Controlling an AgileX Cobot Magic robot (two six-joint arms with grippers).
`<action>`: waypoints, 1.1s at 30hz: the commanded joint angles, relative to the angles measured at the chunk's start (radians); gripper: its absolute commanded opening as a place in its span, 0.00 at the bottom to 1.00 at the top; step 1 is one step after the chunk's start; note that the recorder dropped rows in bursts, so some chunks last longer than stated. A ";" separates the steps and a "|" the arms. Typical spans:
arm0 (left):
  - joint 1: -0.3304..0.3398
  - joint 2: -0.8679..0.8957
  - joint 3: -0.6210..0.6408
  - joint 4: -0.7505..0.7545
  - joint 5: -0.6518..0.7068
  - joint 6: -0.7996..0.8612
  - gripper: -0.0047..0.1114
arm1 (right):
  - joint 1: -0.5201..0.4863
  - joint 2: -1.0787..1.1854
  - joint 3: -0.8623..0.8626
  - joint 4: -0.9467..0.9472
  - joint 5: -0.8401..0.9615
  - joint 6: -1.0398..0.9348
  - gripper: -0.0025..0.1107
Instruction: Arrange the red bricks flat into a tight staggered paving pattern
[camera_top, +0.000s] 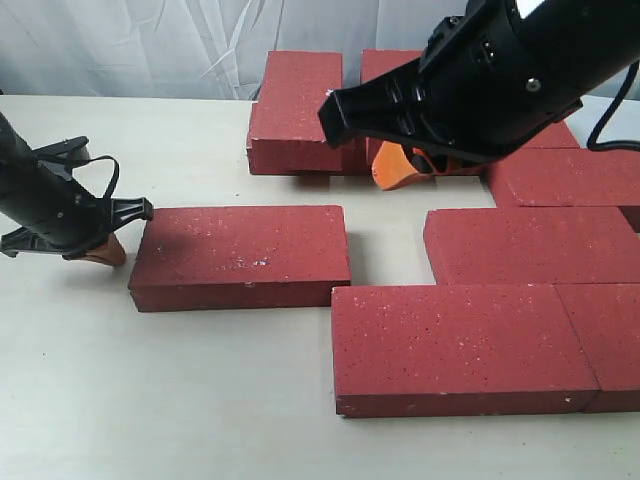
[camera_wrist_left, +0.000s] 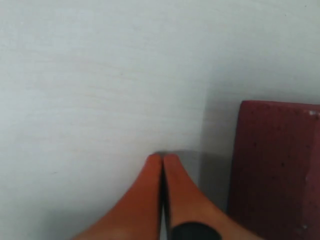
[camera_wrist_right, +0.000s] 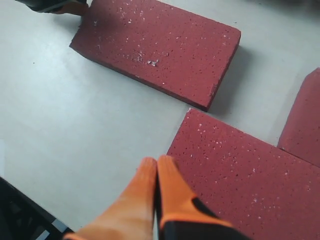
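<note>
One loose red brick (camera_top: 240, 255) lies flat at the left, apart from the others, also seen as the far brick (camera_wrist_right: 160, 47) in the right wrist view. My left gripper (camera_top: 105, 250) is shut and empty, its tip low on the table by that brick's left end (camera_wrist_left: 275, 170). The orange fingers (camera_wrist_left: 150, 190) are pressed together. A gap separates the loose brick from the middle-row brick (camera_top: 530, 245). My right gripper (camera_top: 400, 170) hangs raised over the pattern, shut and empty (camera_wrist_right: 156, 162), near the front brick's corner (camera_wrist_right: 250, 170).
More red bricks lie flat at the back (camera_top: 300, 110) and along the right (camera_top: 565, 175), with another at the front right (camera_top: 610, 340). The pale table (camera_top: 150, 400) shows bare at the left and front. A white curtain (camera_top: 120, 40) hangs behind.
</note>
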 joint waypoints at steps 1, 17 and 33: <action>0.008 0.022 0.015 0.084 0.012 -0.012 0.04 | 0.001 -0.001 -0.003 -0.016 -0.019 -0.007 0.01; -0.099 0.049 0.015 0.074 0.009 -0.008 0.04 | 0.001 0.001 -0.003 -0.016 -0.040 -0.009 0.01; -0.120 0.051 0.015 -0.008 -0.007 -0.006 0.04 | 0.001 0.001 -0.003 -0.016 -0.046 -0.009 0.01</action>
